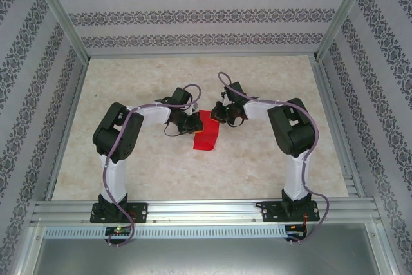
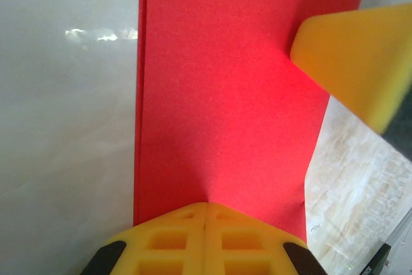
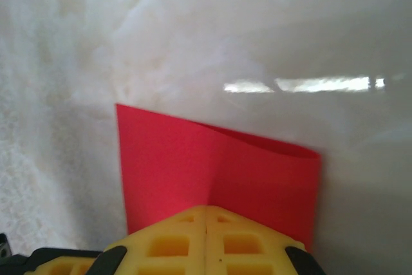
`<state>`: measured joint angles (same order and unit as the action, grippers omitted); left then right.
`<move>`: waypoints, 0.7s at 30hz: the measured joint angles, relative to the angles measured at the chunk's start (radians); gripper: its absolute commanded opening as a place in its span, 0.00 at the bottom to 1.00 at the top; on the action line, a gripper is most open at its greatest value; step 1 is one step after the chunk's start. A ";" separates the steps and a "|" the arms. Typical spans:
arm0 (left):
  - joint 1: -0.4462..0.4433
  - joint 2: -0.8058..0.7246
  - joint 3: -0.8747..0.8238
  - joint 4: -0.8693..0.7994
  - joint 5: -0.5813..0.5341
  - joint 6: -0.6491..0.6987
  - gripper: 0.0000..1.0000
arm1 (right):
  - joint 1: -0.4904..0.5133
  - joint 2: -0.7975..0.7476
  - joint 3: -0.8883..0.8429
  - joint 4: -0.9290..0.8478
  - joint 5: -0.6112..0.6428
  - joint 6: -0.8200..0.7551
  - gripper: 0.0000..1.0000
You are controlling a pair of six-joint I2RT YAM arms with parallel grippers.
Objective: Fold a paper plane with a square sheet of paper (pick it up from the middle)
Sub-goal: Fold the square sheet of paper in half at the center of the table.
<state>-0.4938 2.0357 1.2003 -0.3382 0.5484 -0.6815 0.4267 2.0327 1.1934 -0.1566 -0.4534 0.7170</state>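
Observation:
The square sheet of paper (image 1: 207, 137) is bright red and folded over into a narrower rectangle of two layers, held at the middle of the table between both arms. In the left wrist view the sheet of paper (image 2: 225, 82) runs away from my left gripper (image 2: 206, 205), whose yellow jaws are shut on its near edge. The right gripper's yellow finger (image 2: 354, 62) touches its far right edge there. My right gripper (image 3: 206, 209) is likewise shut on the paper (image 3: 193, 159), whose far edge bows open slightly. From above, the left gripper (image 1: 192, 125) and right gripper (image 1: 220, 115) flank the sheet's upper end.
The pale marble tabletop (image 1: 129, 159) spreads around the arms. Patterned walls with aluminium posts (image 1: 61, 17) enclose the back and sides. An aluminium rail (image 1: 206, 210) carrying both arm bases runs along the near edge.

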 measured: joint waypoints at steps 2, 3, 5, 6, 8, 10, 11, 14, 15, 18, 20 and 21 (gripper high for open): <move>0.000 0.000 0.000 0.000 0.000 0.000 0.00 | -0.011 0.001 0.000 0.000 0.005 0.005 0.00; 0.000 0.000 0.000 0.000 0.000 0.000 0.00 | -0.019 0.001 0.000 0.000 0.006 0.007 0.00; 0.000 0.000 0.000 0.000 0.000 0.000 0.00 | -0.031 0.001 0.000 0.000 0.011 0.008 0.00; 0.000 0.000 0.000 0.000 0.000 0.000 0.00 | -0.037 0.001 0.000 0.001 0.013 0.011 0.00; 0.000 0.000 0.000 0.000 0.000 0.000 0.00 | -0.050 0.001 0.000 0.001 0.016 0.015 0.00; 0.000 0.000 0.000 0.000 0.000 0.000 0.00 | -0.068 0.001 0.000 0.005 0.018 0.019 0.00; 0.000 0.000 0.000 0.000 0.000 0.000 0.00 | -0.077 0.001 0.000 0.006 0.022 0.021 0.00; 0.000 0.000 0.000 0.000 0.000 0.000 0.00 | -0.096 -0.001 0.003 0.008 0.037 0.023 0.00; 0.000 0.000 0.000 0.000 0.000 0.000 0.00 | -0.098 -0.005 0.002 0.007 0.044 0.023 0.00; 0.000 0.000 0.000 0.000 0.000 0.000 0.00 | -0.100 -0.043 -0.014 0.005 0.069 0.023 0.00; 0.000 0.000 0.000 0.000 0.000 0.000 0.00 | -0.096 -0.096 -0.040 0.002 0.069 0.023 0.00; 0.000 0.000 0.000 0.000 0.000 0.000 0.00 | -0.092 -0.134 -0.059 0.000 0.068 0.023 0.00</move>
<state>-0.4938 2.0357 1.2003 -0.3382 0.5484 -0.6819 0.3351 1.8984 1.1343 -0.1566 -0.3855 0.7399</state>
